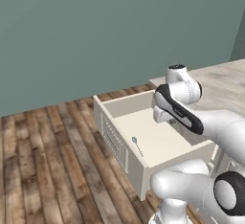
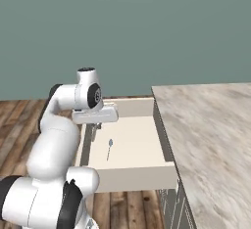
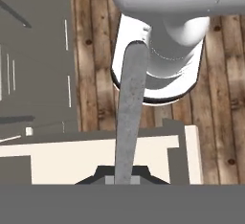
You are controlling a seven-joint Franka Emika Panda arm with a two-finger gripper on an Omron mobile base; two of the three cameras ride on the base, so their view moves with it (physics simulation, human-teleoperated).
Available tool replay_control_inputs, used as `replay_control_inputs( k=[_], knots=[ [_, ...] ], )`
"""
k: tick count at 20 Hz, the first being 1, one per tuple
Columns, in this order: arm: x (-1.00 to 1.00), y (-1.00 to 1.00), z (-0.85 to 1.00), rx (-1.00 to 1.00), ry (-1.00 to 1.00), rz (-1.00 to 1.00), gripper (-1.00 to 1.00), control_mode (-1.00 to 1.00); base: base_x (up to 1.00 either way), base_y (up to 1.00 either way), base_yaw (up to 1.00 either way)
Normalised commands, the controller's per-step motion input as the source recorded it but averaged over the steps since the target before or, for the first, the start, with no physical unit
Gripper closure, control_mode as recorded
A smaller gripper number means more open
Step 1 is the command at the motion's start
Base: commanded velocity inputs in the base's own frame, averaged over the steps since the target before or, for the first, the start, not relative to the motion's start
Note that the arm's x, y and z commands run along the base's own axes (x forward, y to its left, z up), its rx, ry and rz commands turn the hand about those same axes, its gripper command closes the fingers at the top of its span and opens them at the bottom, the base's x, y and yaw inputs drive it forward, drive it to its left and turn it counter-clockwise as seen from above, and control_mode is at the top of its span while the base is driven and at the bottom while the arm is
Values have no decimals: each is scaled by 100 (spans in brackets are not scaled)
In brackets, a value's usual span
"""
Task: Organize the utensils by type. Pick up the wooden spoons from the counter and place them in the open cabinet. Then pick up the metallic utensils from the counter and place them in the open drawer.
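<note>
Holding grey utensil [image 3: 130,117], pincer [image 2: 96,125] clamped, over open drawer [image 2: 128,170].

— Drawer? 
— The open drawer [image 1: 125,157] is pulled fully out, cream inside, grey panelled front. 
— Contents? 
— One small grey metal spoon [image 2: 109,148] flat on the floor of it, toward the front (bowl pointing to one side). 
— In the grip? 
— A long grey metal utensil [image 3: 130,117], mottled and straight, clamped in the pincer [image 3: 122,180] above the drawer. 
— Table? 
— Beige-grey marbled table [image 2: 215,135], right beside the drawer.

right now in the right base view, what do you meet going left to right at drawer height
wooden floor → robot arm → end effector holding a grey metal utensil → small metal spoon lying in the open drawer → marbled counter
</note>
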Motion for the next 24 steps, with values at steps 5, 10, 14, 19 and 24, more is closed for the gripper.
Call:
replay_control_inputs(
  k=[5, 10, 14, 19, 24],
  knots=[
    [51, -21, -63, 13, -2, 2, 100, -100, 0, 0, 0],
    [65, -4, -44, -5, 26, 7, 100, -100, 0, 0, 0],
    [72, 0, -51, -11, 31, 7, 100, -100, 0, 0, 0],
    [57, -1, -63, 0, 12, 2, 100, -100, 0, 0, 0],
    [33, -11, -60, 20, -6, 2, 100, -100, 0, 0, 0]
  ],
)
